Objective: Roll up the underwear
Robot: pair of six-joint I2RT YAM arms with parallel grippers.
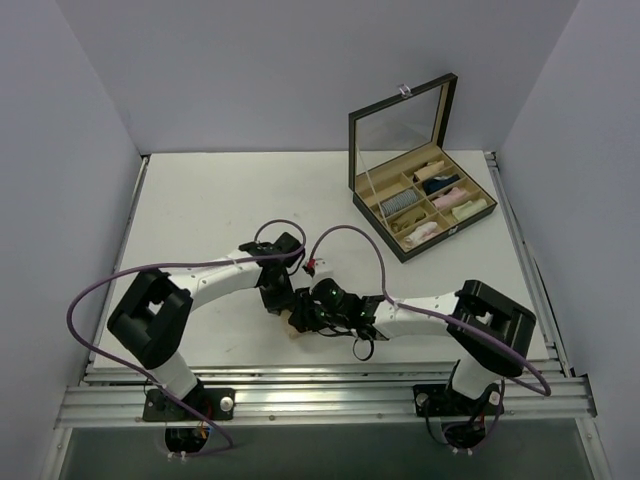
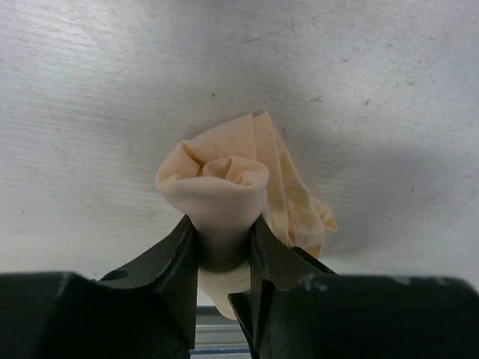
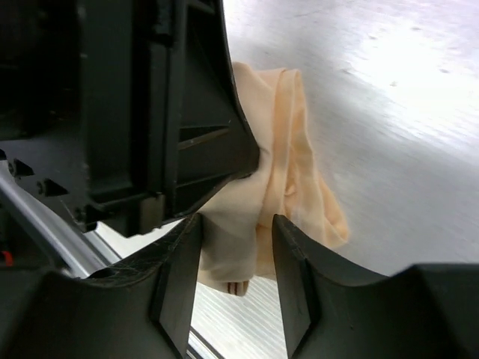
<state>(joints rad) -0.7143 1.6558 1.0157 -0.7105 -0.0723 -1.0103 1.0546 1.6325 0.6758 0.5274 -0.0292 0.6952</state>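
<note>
The underwear (image 2: pixel 224 183) is a pale peach cloth wound into a roll, with a looser tail trailing to the right on the table. My left gripper (image 2: pixel 223 223) is shut on the roll's near end, both fingers pressed into the cloth. In the right wrist view the underwear (image 3: pixel 288 149) hangs between the fingers of my right gripper (image 3: pixel 237 221), which is open: its left finger touches the cloth and its right finger stands apart. The left gripper's black body fills the upper left of that view. From above, both grippers (image 1: pixel 305 308) meet near the table's front edge and hide nearly all of the underwear.
An open black box (image 1: pixel 425 250) with its mirrored lid (image 1: pixel 400 120) raised stands at the back right, and its compartments hold several cloth rolls. Aluminium rails (image 1: pixel 320 395) run along the near edge in front of the grippers. Purple cables loop over both arms.
</note>
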